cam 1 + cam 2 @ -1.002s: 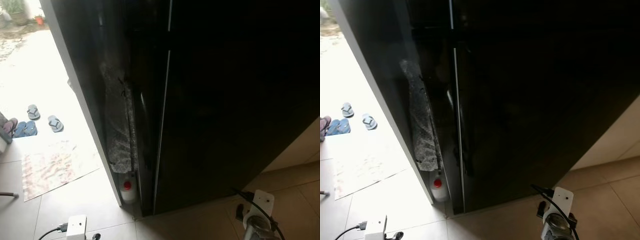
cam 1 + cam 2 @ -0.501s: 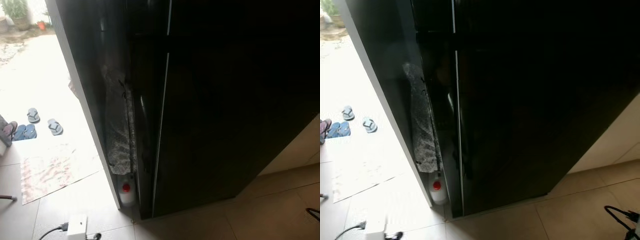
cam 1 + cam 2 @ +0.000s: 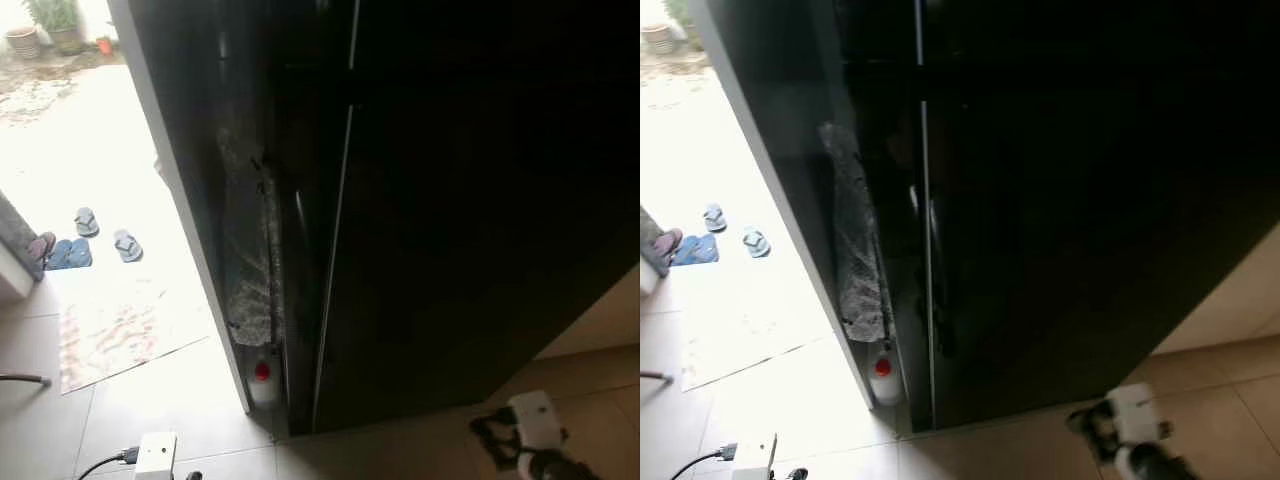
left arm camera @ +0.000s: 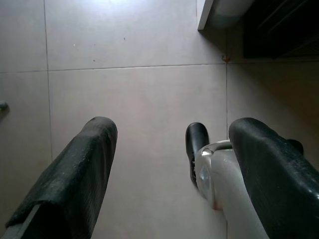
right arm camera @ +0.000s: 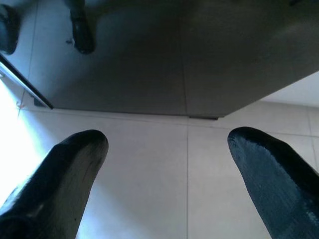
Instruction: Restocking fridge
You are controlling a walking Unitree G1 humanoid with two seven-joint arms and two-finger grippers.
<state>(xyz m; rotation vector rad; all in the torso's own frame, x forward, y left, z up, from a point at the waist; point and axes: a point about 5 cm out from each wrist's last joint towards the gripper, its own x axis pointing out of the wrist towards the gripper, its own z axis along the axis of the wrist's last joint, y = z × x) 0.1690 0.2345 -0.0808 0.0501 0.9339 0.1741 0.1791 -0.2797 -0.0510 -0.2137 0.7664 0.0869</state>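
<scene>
Black and shiny, the tall dark fridge (image 3: pixel 450 200) fills most of the left eye view, and its doors are shut, with a thin pale seam running up and down where they meet. It stands right in front of the robot and its long side goes straight up. By its bottom corner a small white bottle with a red cap (image 3: pixel 262 376) sits on the floor, and a grey speckled cover (image 3: pixel 250 260) hangs in the gap beside the fridge. Past the white door frame, out in the bright sun, lie grey and blue flip-flops (image 3: pixel 100 232) and a pale patterned mat (image 3: pixel 115 332). The left arm's white box with a black cord (image 3: pixel 152 455) shows above the tiles, and the right arm shows blurry at the bottom edge. In the right eye view the same bottle (image 3: pixel 884 378) sits by the fridge. In the left wrist view the left gripper (image 4: pixel 172 149) points down at bare beige floor tiles (image 4: pixel 134 89), its two black fingers spread wide, holding nothing. In the right wrist view the right gripper (image 5: pixel 167 164) is wide open and empty too, with the fridge's dark base (image 5: pixel 164 55) just ahead. I think the right arm is nearer the doors, and nothing blocks the way.
</scene>
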